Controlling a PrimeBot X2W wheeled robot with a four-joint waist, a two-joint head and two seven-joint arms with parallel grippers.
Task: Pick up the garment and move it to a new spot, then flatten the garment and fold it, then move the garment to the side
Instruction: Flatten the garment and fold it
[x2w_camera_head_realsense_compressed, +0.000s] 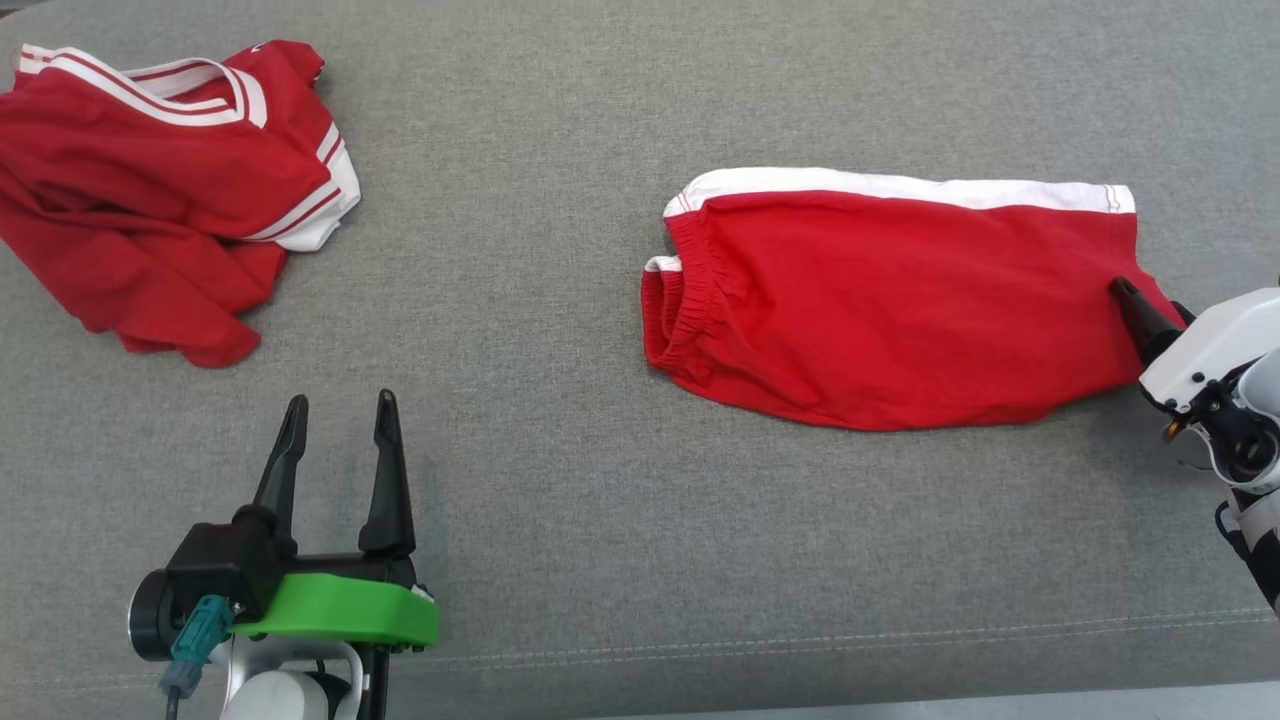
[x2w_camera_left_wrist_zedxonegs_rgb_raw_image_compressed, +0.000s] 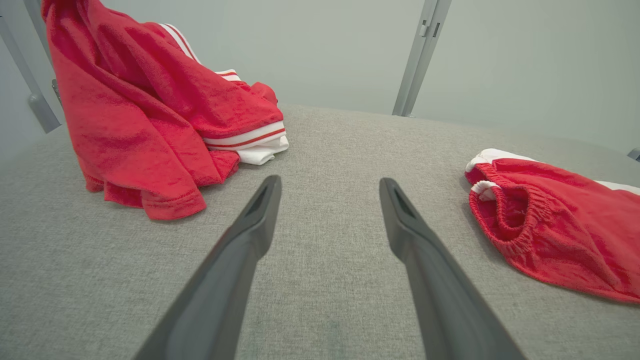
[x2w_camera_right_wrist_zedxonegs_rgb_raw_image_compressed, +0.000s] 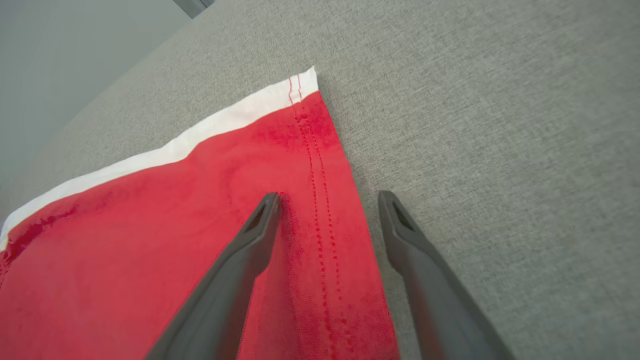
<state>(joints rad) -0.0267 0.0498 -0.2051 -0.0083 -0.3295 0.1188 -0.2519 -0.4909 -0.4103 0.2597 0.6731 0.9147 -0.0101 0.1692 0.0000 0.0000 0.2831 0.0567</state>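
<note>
while both wide and empty, right pincer (x2w_camera_right_wrist_zedxonegs_rgb_raw_image_compressed: 327, 200) astride hem of red shorts (x2w_camera_head_realsense_compressed: 880, 300), left pincer (x2w_camera_head_realsense_compressed: 340, 415) well apart

Shorts (x2w_camera_head_realsense_compressed: 880, 310) red, white stripe; shirt (x2w_camera_head_realsense_compressed: 130, 200) red, white-striped trim; surface (x2w_camera_head_realsense_compressed: 600, 550) grey.

The robot's left end effector (x2w_camera_head_realsense_compressed: 341, 400), long dark fingers on a green-and-black base, pointed forward at lower left with its fingers spread wide; the right end effector (x2w_camera_right_wrist_zedxonegs_rgb_raw_image_compressed: 330, 196), on a white wrist, angled in from the right, equally parted.
</note>
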